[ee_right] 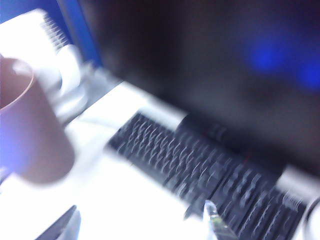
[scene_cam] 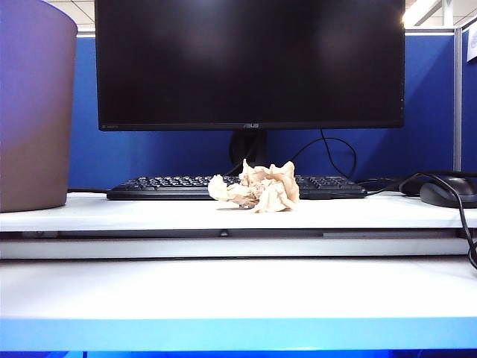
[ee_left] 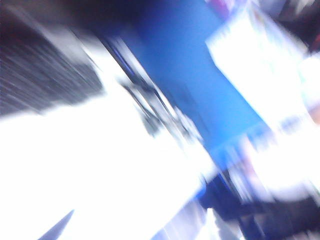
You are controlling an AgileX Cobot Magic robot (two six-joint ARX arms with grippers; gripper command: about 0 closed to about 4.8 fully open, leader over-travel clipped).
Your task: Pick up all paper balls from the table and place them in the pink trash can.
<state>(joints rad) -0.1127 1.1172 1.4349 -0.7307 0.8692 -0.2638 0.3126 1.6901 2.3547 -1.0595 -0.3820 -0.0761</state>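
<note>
One tan-beige paper ball (scene_cam: 257, 187) lies on the white table (scene_cam: 149, 212), right in front of the black keyboard. The pink trash can (scene_cam: 33, 112) stands at the far left of the table and also shows in the right wrist view as the pink trash can (ee_right: 30, 135). Neither arm appears in the exterior view. My right gripper (ee_right: 139, 226) is open over bare white table, between the can and the keyboard. My left gripper (ee_left: 134, 230) shows only as blurred tips over white table, set wide apart with nothing between them. No wrist view shows the paper ball.
A black keyboard (scene_cam: 179, 186) and a large dark monitor (scene_cam: 250, 63) stand behind the paper ball. At the far right a dark mouse (scene_cam: 447, 194) lies with its black cable (scene_cam: 466, 224) running off the front step. A blue partition wall closes the back.
</note>
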